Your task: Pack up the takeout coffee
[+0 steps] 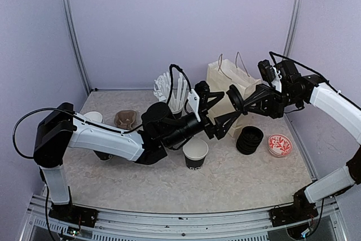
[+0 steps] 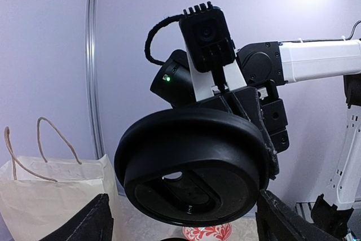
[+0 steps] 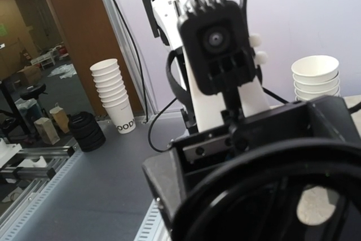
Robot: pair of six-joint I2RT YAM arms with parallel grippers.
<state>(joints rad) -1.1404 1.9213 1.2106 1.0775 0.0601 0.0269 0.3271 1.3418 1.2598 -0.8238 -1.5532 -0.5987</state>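
Noted right gripper [image 1: 240, 104] pinched tight on a black takeout lid [image 2: 194, 167], in mid-air in front of paper bag [image 1: 228, 80]. Found left gripper [image 1: 225, 123] spread wide, facing lid. Logged open takeout cup [image 1: 196, 153] upright on table [image 1: 169, 180] beneath left wrist. Right of it, lid stack [image 1: 249, 139] and red-patterned dish [image 1: 279, 145]. Behind left arm, straw cup [image 1: 179, 91].

Legible markings: one partial word.
Dark letters "OOD" stand on the lowest cup of the white cup stack [image 3: 115, 97], at left. The white lettering on the black paper cup [image 1: 196, 154] is too small to read.
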